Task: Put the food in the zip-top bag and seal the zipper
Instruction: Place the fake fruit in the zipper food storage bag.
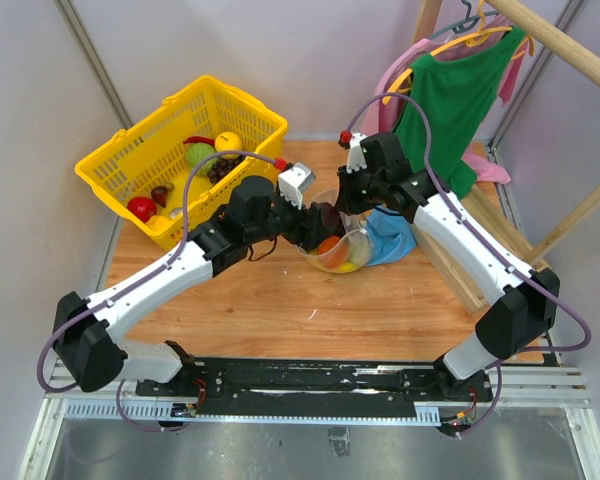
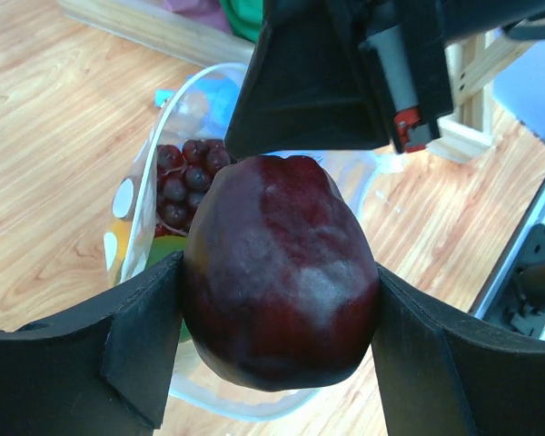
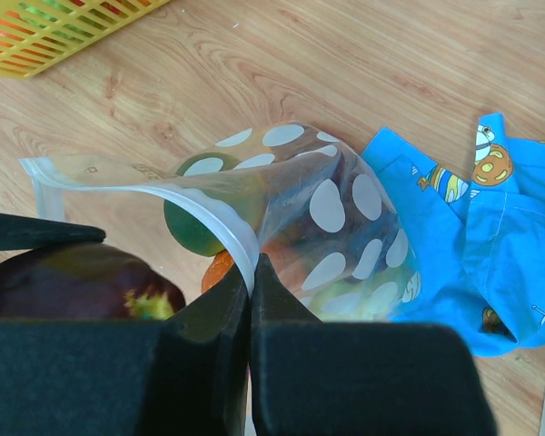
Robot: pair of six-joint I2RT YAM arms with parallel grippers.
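- zip-top bag [image 1: 337, 250]: clear with white dots, mid-desk, mouth open.
  - Contents: dark grapes [image 2: 186, 177], a green fruit [image 3: 193, 222], an orange piece [image 1: 328, 245].
- zipper [image 3: 118, 174]: unsealed.
- right gripper [image 3: 252, 282]: jaws pinched tight on the bag's mouth edge.
- left gripper [image 2: 277, 300]: jaws wide, clamping a dark purple fruit [image 2: 282, 263] just over the bag mouth.
- yellow basket [image 1: 110, 172]: far left of the desk.
  - Contents include a red apple [image 1: 142, 208] and a yellow fruit [image 1: 228, 142].
- blue cloth [image 3: 500, 236]: right of the bag, touching it.
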